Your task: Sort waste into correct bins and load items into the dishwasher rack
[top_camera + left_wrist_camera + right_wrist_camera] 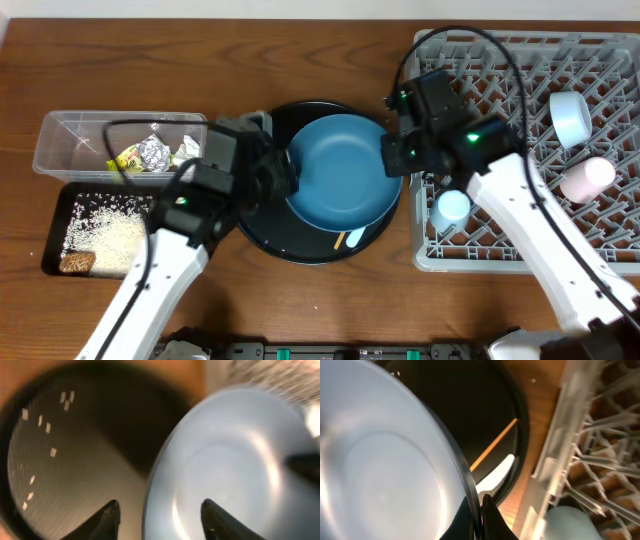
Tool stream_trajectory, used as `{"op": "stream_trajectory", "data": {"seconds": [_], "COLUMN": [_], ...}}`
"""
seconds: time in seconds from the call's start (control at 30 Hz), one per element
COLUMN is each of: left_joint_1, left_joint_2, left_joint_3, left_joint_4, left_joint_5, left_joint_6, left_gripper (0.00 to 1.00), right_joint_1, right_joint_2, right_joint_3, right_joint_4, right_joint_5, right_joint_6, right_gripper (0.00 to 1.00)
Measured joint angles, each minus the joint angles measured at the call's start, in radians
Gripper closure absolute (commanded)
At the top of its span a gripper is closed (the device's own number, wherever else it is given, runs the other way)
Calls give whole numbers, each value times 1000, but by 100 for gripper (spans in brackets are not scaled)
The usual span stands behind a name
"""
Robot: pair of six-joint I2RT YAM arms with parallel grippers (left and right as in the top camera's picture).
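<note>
The dark blue plate is tilted above the round black tray. My right gripper is shut on its right rim; in the right wrist view the fingers pinch the plate's edge. My left gripper is open at the left rim; in the left wrist view its jaws straddle the plate's edge without closing. The chopstick and white spoon lie on the round tray. The white bowl, pink cup and light blue cup sit in the rack.
The clear tub at the left holds the foil ball, yellow-green wrapper and white paper. The shallow black tray in front of it holds rice and the brown lump.
</note>
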Motion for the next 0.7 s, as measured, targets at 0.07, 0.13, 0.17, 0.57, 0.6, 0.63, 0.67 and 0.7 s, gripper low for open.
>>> {"op": "stream_trajectory", "data": {"seconds": [0.07,0.13,0.17,0.57,0.6,0.63,0.67,0.7], "left_joint_1": [0,0,0,-1,-1,-1,-1,-1], "left_joint_2": [-34,-79,-103,-174,-168,-162,-155,-147], "left_joint_3": [45,76,84,94,94,94,94,94], "left_joint_4": [2,7,3,-252,-267,-278,-287,-294], "left_joint_5": [0,0,-4,-264,-278,-295,-309,-323], "left_joint_6": [4,7,8,16,16,16,14,16], "left_gripper": [45,45,45,44,40,35,33,31], "right_joint_1": [-27,-68,-91,-460,-475,-492,-503,-518], "right_joint_2": [-27,-56,-68,-93,-93,-93,-93,-93], "right_joint_3": [32,69,88,288,299,313,323,331], "right_joint_4": [-53,-131,-174,-421,-423,-426,-427,-426], "right_joint_5": [10,41,63,388,408,439,470,499], "right_joint_6": [2,9,12,34,34,34,34,37], "right_gripper": [99,99,99,99,99,99,99,99]}}
